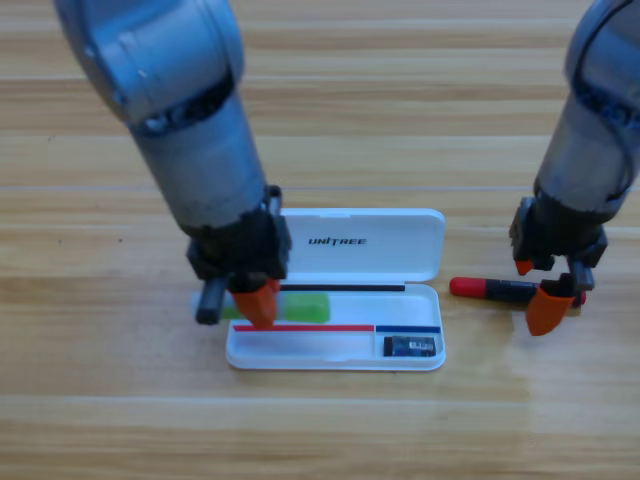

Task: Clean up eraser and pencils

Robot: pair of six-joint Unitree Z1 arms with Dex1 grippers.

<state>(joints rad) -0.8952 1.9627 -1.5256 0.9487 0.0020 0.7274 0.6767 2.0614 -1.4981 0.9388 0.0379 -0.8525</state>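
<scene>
My left gripper (258,300) hangs over the left end of the white case (400,262), with the green pencil (305,307) held in it above the tray. One orange jaw shows in front of the pencil's left part; the other is hidden behind my wrist. I judge that this is the step of laying the green pencil into the case, and it looks nearly done, though the pencil is still held over the tray.

Further right, the eraser (410,346) sits in the small compartment at the tray's lower right corner, so that part looks finished.

Right of the case, the red-capped marker (500,290) lies on the table (320,430), outside the case and just beside its right edge. My right gripper (535,290) is at the marker's black end, jaws apart, one tip behind the barrel and one in front, not closed on it.

Next, as I judge it, I need to close the right jaws squarely across the barrel, lift, and carry the marker left to the free lower slot, while my left arm lays the pencil down and rises clear.
</scene>
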